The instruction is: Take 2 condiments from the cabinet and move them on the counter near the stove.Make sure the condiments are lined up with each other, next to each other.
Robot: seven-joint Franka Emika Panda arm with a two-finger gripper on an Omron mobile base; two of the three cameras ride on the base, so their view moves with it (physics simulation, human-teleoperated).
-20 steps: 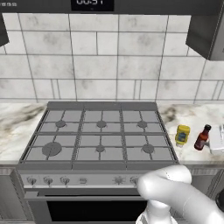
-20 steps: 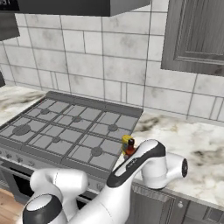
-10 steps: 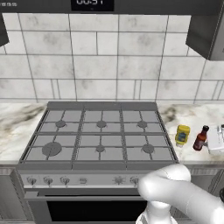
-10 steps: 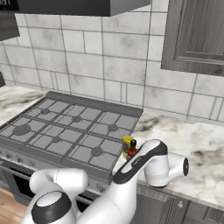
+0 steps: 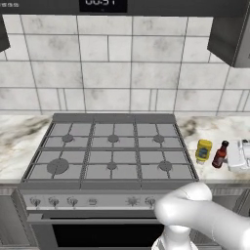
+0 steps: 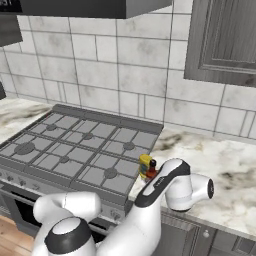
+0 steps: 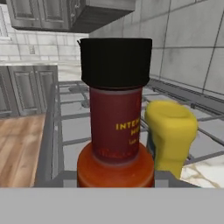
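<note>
The end effector (image 5: 239,155) grips the red sauce bottle (image 5: 220,154) on the counter (image 5: 205,128), at 3 o'clock of the stove (image 5: 112,151), just beside the yellow bottle (image 5: 203,151), so both condiments form a line

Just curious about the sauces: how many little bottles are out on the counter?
2: a yellow squeeze bottle right beside the stove, and a dark red sauce bottle next to it on its far side.
</note>
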